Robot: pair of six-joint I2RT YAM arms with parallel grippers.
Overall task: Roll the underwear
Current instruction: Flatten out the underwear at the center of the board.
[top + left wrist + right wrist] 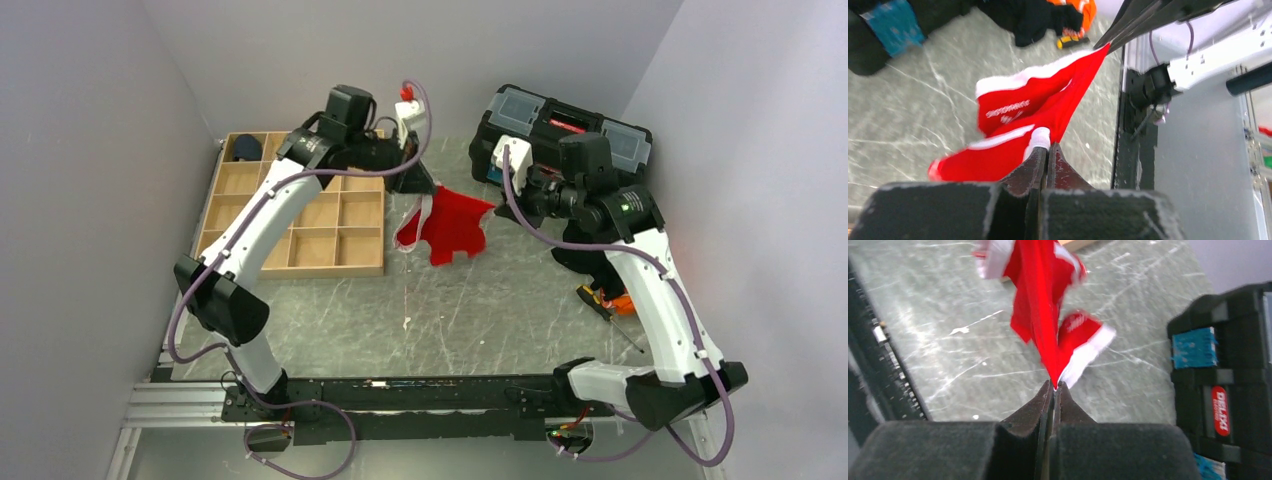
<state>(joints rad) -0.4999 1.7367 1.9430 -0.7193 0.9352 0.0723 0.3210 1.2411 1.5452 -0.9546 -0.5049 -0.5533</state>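
The soft red underwear hangs stretched between both arms. The left end effector is clenched on one white-trimmed corner and the right end effector on the other. It looks light and floppy, so the corners seem the best hold. Its white writing is too blurry to read, and the red label on the toolbox beside the right end effector seems to say "DELI".

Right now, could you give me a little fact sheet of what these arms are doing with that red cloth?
Item: red underwear, unrolled
Left end effector: shut on one edge of it
Right end effector: shut on the opposite edge
Cloth state: stretched between both, rest hanging
Nearby: wooden tray, black toolbox
Rolling: not yet begun
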